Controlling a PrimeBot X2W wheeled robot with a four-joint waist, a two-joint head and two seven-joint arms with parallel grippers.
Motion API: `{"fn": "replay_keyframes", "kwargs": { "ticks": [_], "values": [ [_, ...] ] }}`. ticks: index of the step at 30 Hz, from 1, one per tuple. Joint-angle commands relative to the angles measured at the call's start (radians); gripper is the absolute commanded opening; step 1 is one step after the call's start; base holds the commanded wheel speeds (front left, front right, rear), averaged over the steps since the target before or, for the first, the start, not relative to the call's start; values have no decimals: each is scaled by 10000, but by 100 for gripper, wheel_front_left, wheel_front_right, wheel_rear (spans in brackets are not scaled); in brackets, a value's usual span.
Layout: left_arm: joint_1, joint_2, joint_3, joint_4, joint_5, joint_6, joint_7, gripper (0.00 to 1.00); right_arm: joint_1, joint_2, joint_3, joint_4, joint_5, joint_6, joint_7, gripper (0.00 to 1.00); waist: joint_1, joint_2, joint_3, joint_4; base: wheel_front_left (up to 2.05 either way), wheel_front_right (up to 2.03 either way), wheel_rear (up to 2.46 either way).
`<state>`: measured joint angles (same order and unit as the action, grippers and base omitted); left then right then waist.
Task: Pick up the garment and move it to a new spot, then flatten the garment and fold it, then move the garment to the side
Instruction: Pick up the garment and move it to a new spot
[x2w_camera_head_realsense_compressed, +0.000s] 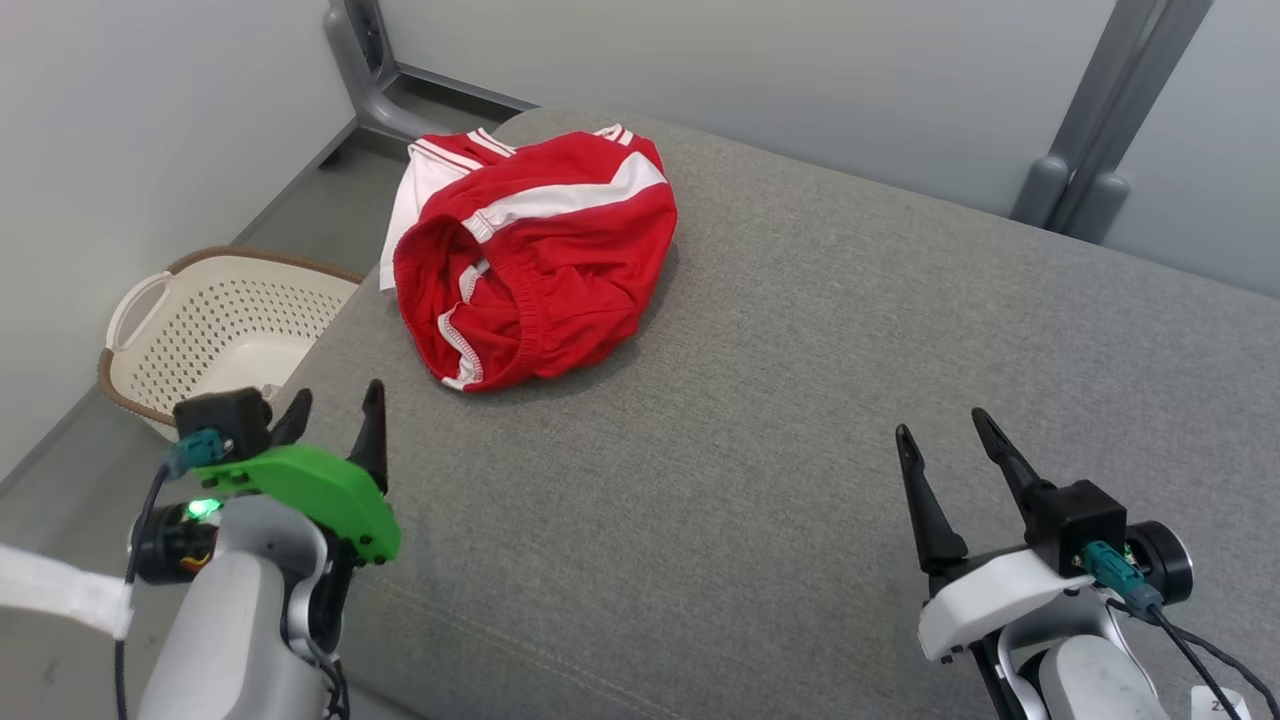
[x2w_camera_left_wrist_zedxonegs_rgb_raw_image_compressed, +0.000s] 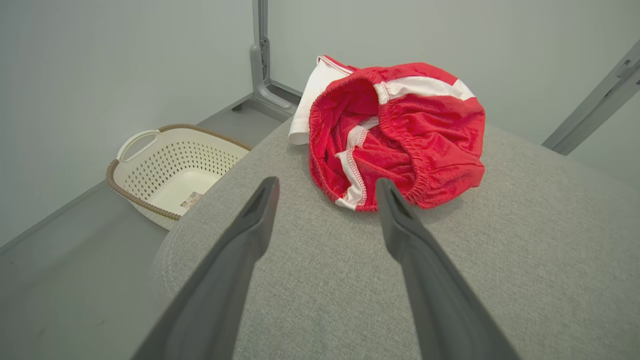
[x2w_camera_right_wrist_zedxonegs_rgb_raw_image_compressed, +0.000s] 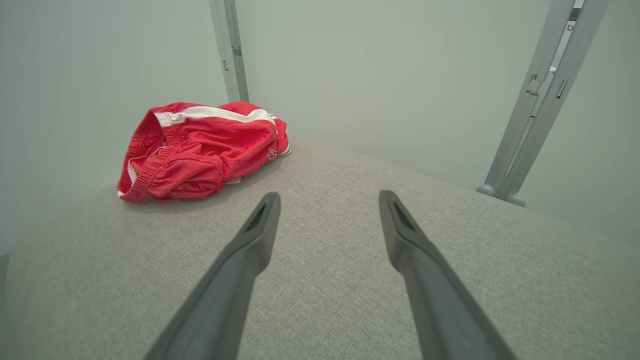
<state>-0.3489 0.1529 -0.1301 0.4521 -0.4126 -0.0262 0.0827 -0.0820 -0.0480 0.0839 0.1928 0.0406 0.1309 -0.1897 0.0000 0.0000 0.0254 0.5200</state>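
Left hand: fingers spread wide, nothing between them, sitting above the near left edge of the grey cushion. It reads as a ready pose, no step of the task begun.

Red shorts lie ahead of this hand, a little to its right, near but not touching. They are a crumpled heap with white stripes, and the elastic waistband opening is turned towards the fingertips. A white part hangs over the far left edge of the cushion. The raised waistband rim looks like the easy place to pinch, which probably explains why the hand points straight at it.

Right hand: also wide and empty, low over the near right of the cushion. The shorts are well apart from it, ahead and off to its left. The stretch between the two hands and ahead of the right one is bare fabric, likely the room meant for the new spot, the flattening and the fold.

Cream basket stands on the floor, left of the left hand and below the cushion edge, apart from the shorts.

Judged: the left hand is the better placed for the first pick.
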Motion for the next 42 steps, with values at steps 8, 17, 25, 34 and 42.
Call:
{"fn": "replay_keyframes", "kwargs": {
  "ticks": [8, 17, 25, 34, 42],
  "values": [
    [-2520, -499, 228, 3023, -1208, -643, 511, 100, 311, -51, 14, -1253, -660, -6, 824, 100, 0, 0, 968, -1291, 0, 0, 0],
    [-3903, -146, 658, 5209, -1900, -893, 172, 100, 263, -43, 397, -2300, -1106, -8, 1502, 100, 0, 0, 1831, -3017, 0, 0, 0],
    [-4466, 394, 471, 6669, -1616, -507, 279, 100, 424, -37, 573, -2617, -1102, -8, 1671, 100, 0, 0, 1997, -3864, 0, 0, 0],
    [-4540, 343, 289, 7783, -1569, 109, 836, 6, 538, -37, 699, -2535, -872, -8, 1619, 100, 0, 0, 1664, -3952, 0, 0, 0],
    [-5358, 757, -190, 7204, -1010, -189, -347, 0, 649, -36, 774, -2005, -325, -8, 1245, 100, 0, 0, 656, -3583, 0, 0, 0]
  ]
}}
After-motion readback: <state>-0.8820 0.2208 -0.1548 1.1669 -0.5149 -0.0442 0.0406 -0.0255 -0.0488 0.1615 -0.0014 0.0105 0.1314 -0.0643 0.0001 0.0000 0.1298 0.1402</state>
